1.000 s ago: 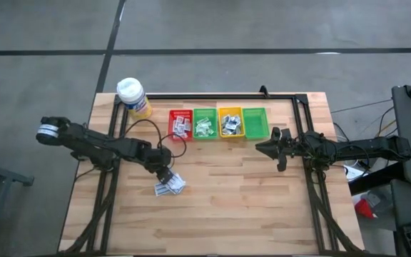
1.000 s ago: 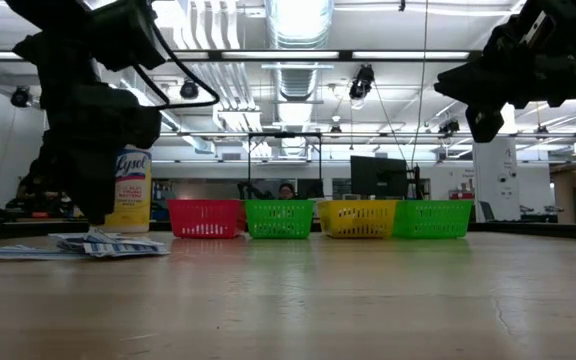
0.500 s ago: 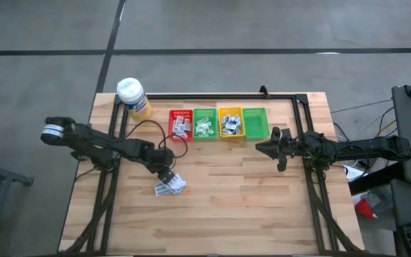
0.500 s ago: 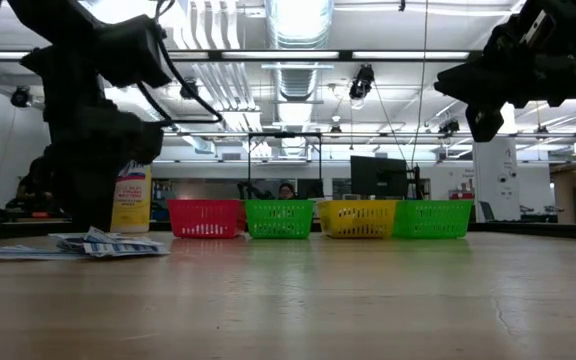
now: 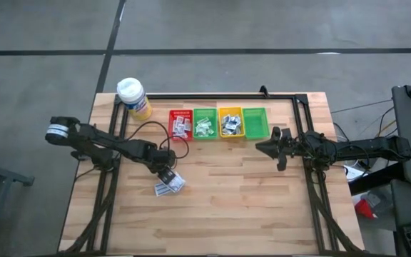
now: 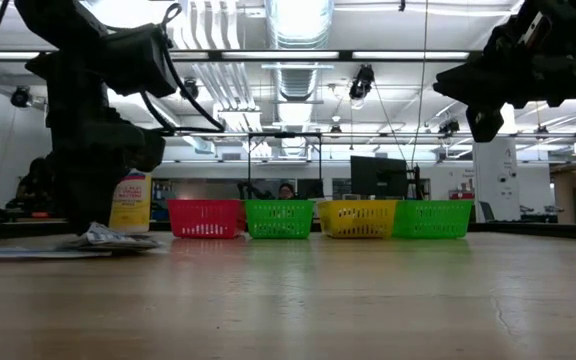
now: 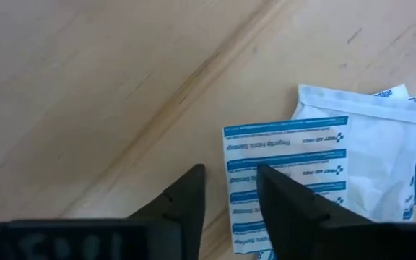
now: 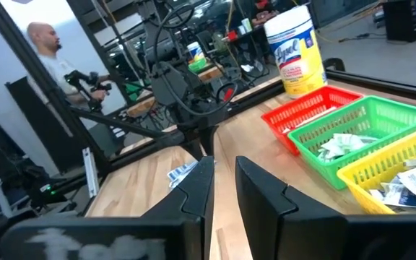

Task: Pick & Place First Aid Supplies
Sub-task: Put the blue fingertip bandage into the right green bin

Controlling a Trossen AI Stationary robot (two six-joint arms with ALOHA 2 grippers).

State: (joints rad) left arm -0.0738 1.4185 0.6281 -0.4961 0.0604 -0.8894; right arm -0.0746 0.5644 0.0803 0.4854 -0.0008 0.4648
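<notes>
Step in hand: left tool (image 5: 165, 175) down at the loose pile of first aid supplies (image 5: 170, 186) on the tabletop (image 5: 248, 207), going for a pick, I'd judge.
How to do it well: settle on one sachet only, ideally the top blue-print sachet (image 7: 284, 184), pinch near its edge so a finger can get under the flat paper, then lift straight up so the neighbouring white packet (image 7: 381, 155) doesn't drag along.
Risk: thin, overlapping packets; two could easily come up together or slip out.
Left tool state: narrow gap between the fingers, nothing held yet; in the left wrist view one fingertip (image 7: 295, 209) overlaps the blue-print sachet, the other sits over bare wood. Whether it actually touches is hard to tell.
Right tool: right tool (image 5: 271, 148) waits above the tabletop just in front of the green bin (image 5: 255, 123), fingers a slim gap apart, empty.
Where the supplies are: loose pile at the left tool; more already lie in the red bin (image 5: 180, 123), left green bin (image 5: 205, 123) and yellow bin (image 5: 230, 123).
Other: yellow bottle (image 5: 134, 98) at the back left corner.
</notes>
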